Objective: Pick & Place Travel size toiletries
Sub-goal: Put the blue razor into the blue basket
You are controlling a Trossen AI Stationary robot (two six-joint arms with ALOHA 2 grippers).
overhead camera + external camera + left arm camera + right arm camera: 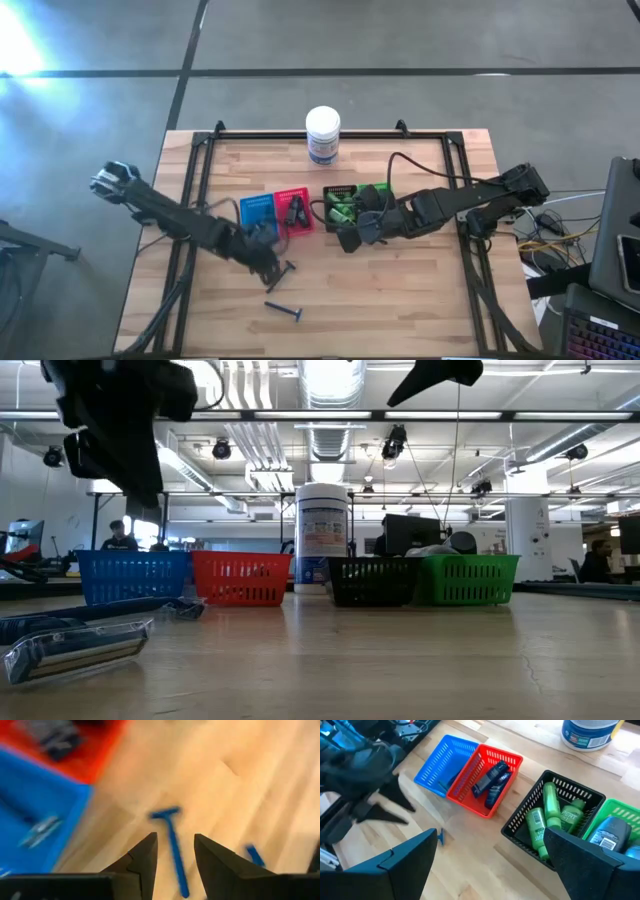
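While the left gripper (pixel 173 854) hangs with its fingers spread and holding nothing just above a blue razor (pixel 172 847) on the bare wood beside the blue tray (pixel 256 209), a second razor (pixel 285 311) lies nearer the table's front edge. Dark tubes (pixel 491 780) sit in the red tray (pixel 506 759), green tubes (pixel 545 815) in the black tray (pixel 567 786). Released too, the right gripper (pixel 487 865) hovers empty by the black tray.
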